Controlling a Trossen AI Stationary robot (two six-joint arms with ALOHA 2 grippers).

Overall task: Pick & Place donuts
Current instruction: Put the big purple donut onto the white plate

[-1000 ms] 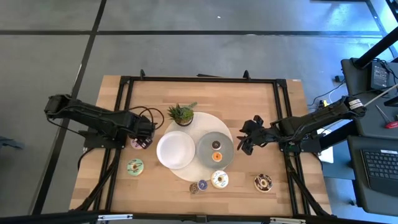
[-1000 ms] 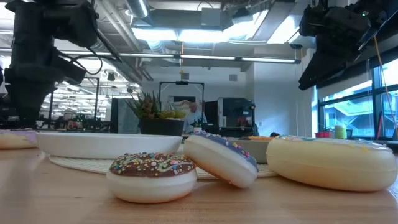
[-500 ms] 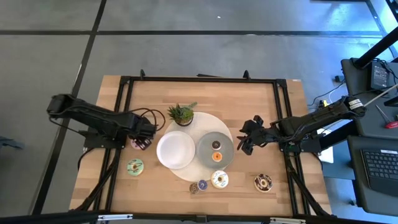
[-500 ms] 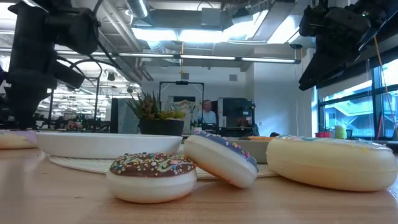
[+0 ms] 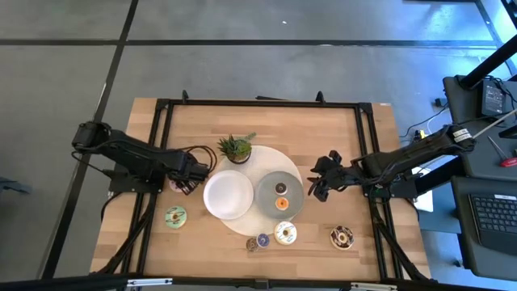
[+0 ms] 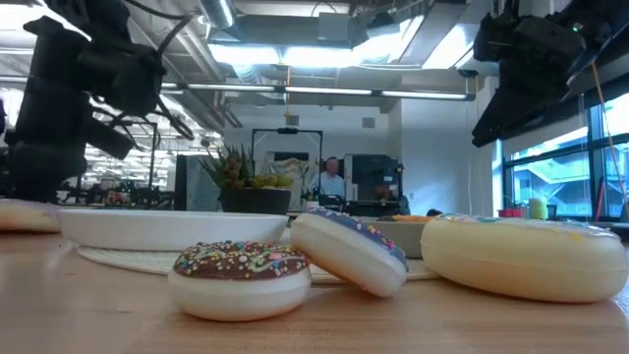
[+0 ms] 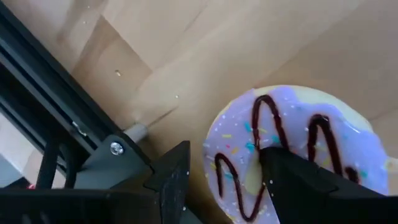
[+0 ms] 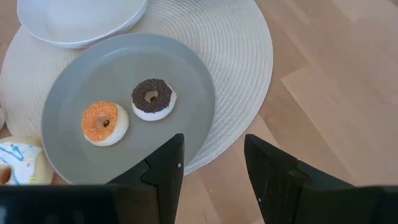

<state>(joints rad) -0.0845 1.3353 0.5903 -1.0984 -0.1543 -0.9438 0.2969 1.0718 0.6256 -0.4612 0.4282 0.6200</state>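
A purple-iced donut with dark drizzle lies flat on the wood left of the white plate. My left gripper is low over it and open, with one finger over its hole and the other outside its rim. In the high view the left gripper partly covers that donut. My right gripper is open and hovers beside the grey plate, which holds an orange donut and a chocolate donut. My left gripper comes at the purple donut from above, astride one side of its ring. One finger covers the hole. The other stands just off the outer rim. Whether either finger touches the donut, I cannot tell.
A green donut lies near the left front. A white donut, a small blue-purple one and a brown one lie along the near edge. A potted plant stands behind the plates on the round mat.
My left arm has leaned toward the table's right, and its gripper has shifted a little toward the white plate while staying over the purple donut. The right arm has kept still.
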